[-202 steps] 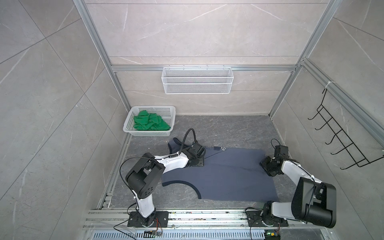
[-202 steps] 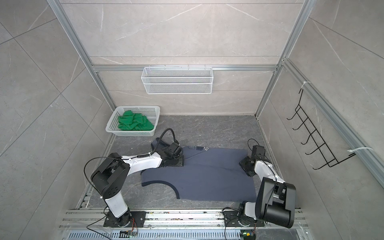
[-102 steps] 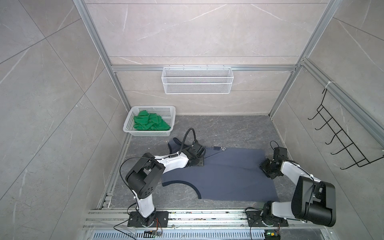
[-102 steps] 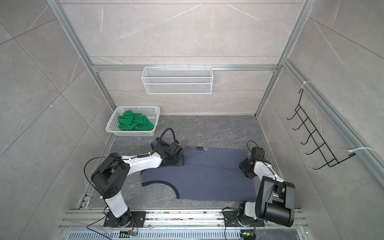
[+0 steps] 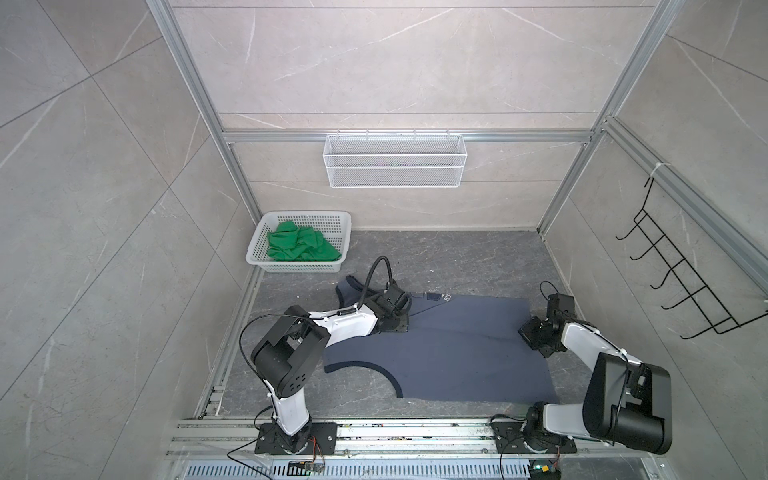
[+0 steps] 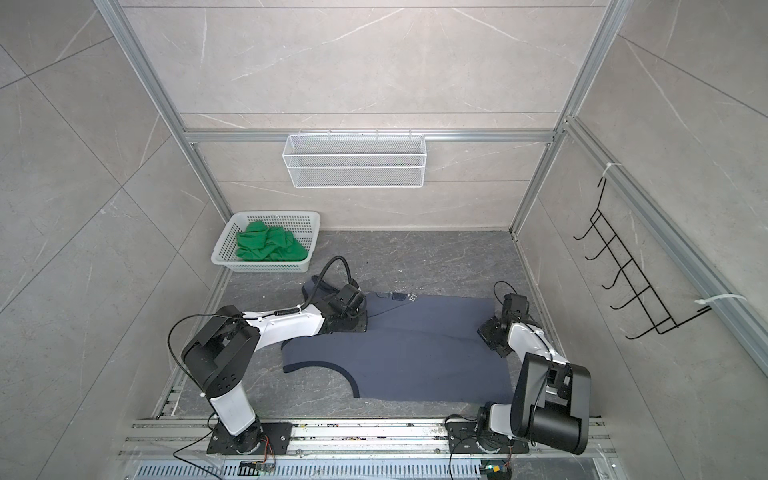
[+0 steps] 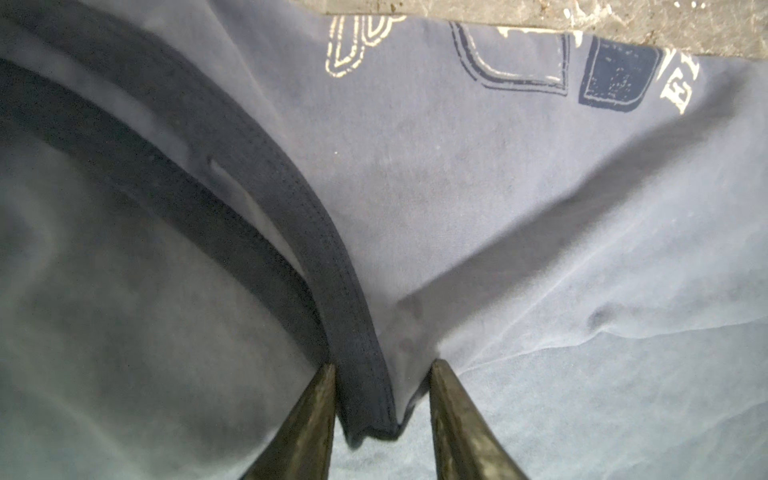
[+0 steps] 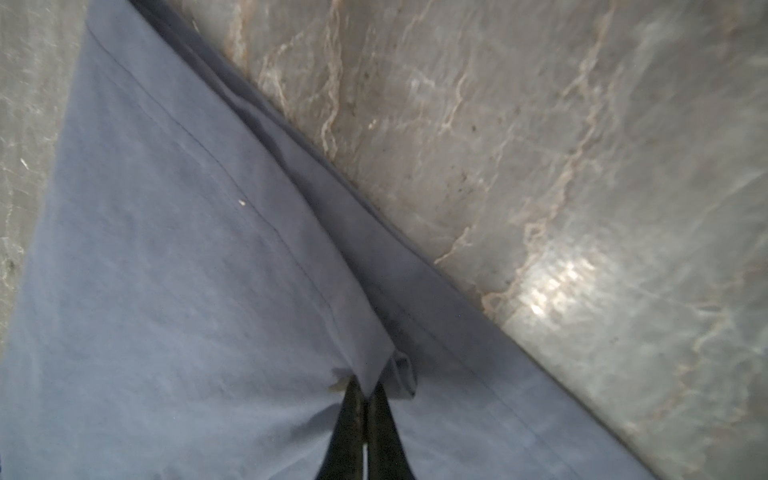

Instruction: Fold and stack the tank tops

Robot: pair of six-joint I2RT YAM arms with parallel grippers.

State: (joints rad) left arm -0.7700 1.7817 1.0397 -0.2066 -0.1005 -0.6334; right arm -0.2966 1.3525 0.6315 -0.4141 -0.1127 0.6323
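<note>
Your right claw point(image 8: 365, 390) has just pinched shut on the hem point(image 8: 419, 328) of the slate-blue tank top point(image 5: 457, 353), which lies flat on the counter point(image 5: 457, 257) between both claws. Your left claw point(image 7: 382, 395) is narrowing, still part-open, astride the dark neckline trim point(image 7: 332, 249). Folding looks about to start.

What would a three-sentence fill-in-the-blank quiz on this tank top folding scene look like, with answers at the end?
1. The crumpled tank top in the white perforated basket is ____ in colour.
2. The right claw is ____ on the slate-blue tank top.
3. The left claw is ____, its fingers either side of that top's dark trim.
Missing words: green; shut; open.
</note>
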